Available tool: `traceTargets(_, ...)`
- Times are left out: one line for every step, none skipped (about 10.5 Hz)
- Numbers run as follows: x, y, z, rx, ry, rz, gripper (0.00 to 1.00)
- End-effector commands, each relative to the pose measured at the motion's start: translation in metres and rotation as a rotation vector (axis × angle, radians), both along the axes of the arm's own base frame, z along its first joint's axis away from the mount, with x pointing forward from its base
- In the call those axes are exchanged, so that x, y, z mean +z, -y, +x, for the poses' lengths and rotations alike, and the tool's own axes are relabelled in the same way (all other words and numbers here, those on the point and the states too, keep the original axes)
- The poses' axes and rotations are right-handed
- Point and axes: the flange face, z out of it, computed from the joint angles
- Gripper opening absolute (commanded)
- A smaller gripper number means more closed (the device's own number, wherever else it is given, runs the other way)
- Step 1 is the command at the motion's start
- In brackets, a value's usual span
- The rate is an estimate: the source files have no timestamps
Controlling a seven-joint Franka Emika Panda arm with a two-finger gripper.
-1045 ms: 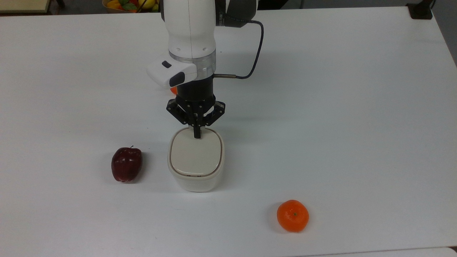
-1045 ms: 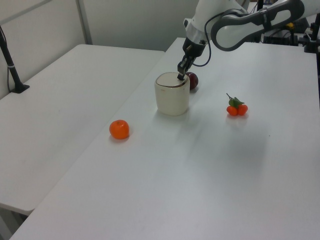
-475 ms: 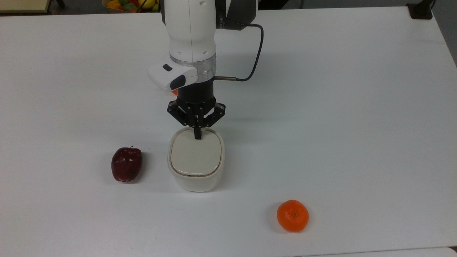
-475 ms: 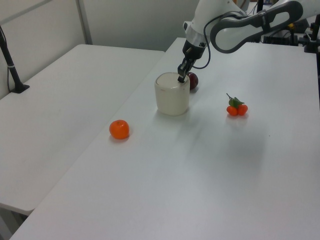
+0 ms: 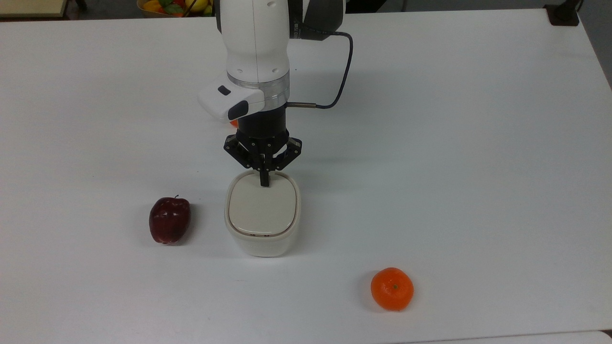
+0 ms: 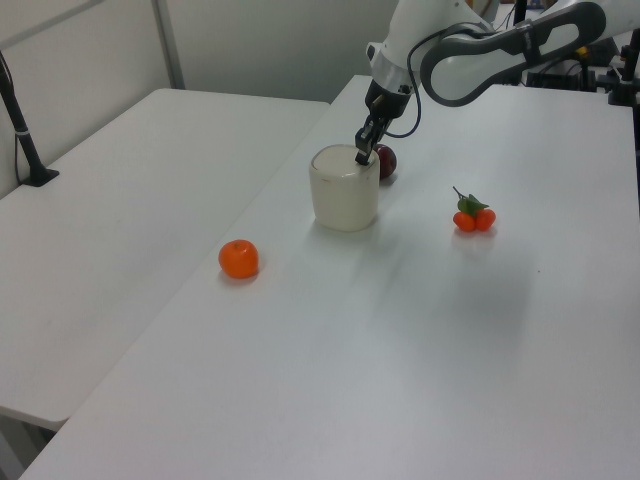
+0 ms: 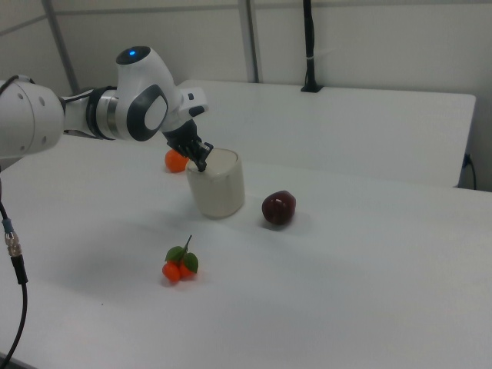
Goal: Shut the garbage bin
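Observation:
The cream-white garbage bin [image 5: 263, 239] stands mid-table, and its flat beige lid [image 5: 261, 206] lies level inside the rim. My gripper [image 5: 264, 182] points down at a slant with its fingers together, shut on nothing. The tips rest on the lid's far edge in the top view. In the left view the gripper [image 6: 362, 156] touches the top of the bin [image 6: 345, 195] at its far side. The right view has the gripper [image 7: 202, 164] at the left rim of the bin [image 7: 217, 184].
A dark red apple [image 5: 169, 220] lies to the bin's left in the top view, and an orange [image 5: 392, 288] sits toward the near right. A small orange fruit cluster with leaves [image 6: 474, 215] lies apart from the bin. A fruit bowl [image 5: 174, 5] stands beyond the table's far edge.
The lid, slightly raised a second ago with a dark gap along its edge, has dropped level into the rim. The gripper came down a little with it and has since held still.

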Motion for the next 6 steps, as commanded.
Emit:
traceTargets(0.029, -0.003, -0.008, -0.015, -0.028, -0.007, 0.00)
traceTargets(0.049, -0.003, -0.016, -0.015, -0.053, -0.014, 0.00)
traceTargets(0.072, -0.002, -0.026, -0.014, -0.074, -0.018, 0.00)
traceTargets(0.089, -0.002, -0.039, -0.012, -0.113, -0.025, 0.00)
traceTargets(0.102, -0.003, -0.054, -0.009, -0.173, -0.036, 0.00)
traceTargets(0.114, -0.002, -0.071, -0.009, -0.240, -0.047, 0.00)
